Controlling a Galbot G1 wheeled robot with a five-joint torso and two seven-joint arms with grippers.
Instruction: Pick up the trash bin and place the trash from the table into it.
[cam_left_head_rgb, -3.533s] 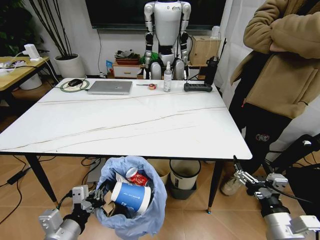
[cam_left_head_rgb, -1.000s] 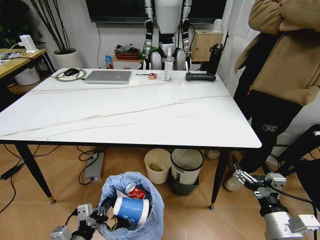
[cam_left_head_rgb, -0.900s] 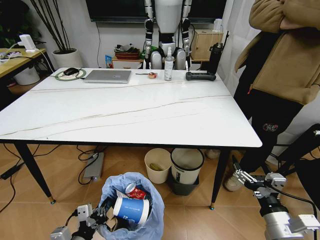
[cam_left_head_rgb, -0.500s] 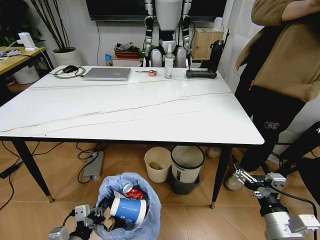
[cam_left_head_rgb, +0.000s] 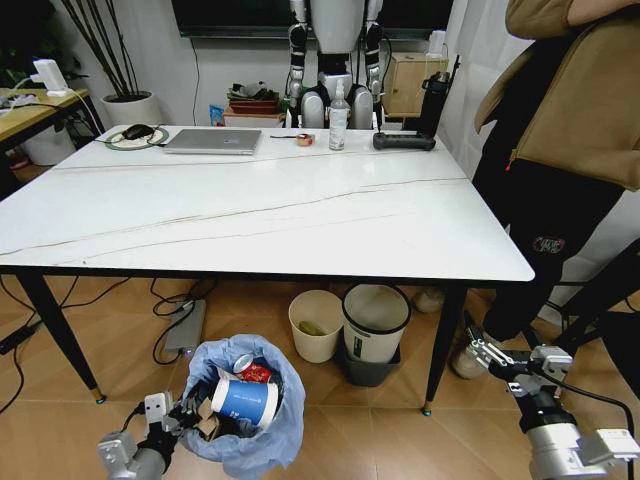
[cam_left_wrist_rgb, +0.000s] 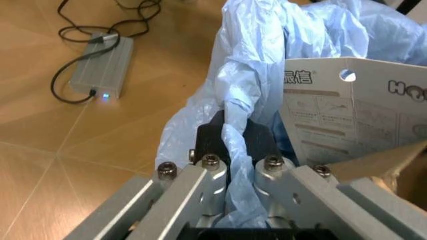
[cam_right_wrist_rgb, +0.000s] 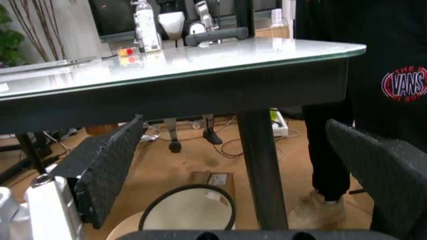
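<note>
Bag of trash bin hides left pincer tips — clamped.

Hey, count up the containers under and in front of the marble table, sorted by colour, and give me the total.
Light-blue bagged trash bin, pinched at its bag by the left gripper: 1
Cream bucket: 1
White bin with black rim: 1
Total: 3

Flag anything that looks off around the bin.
The trash bin hangs above the floor, the left gripper pinching its bag. A blue paper cup lies sideways on top, and cardboard juts above the rim.
</note>
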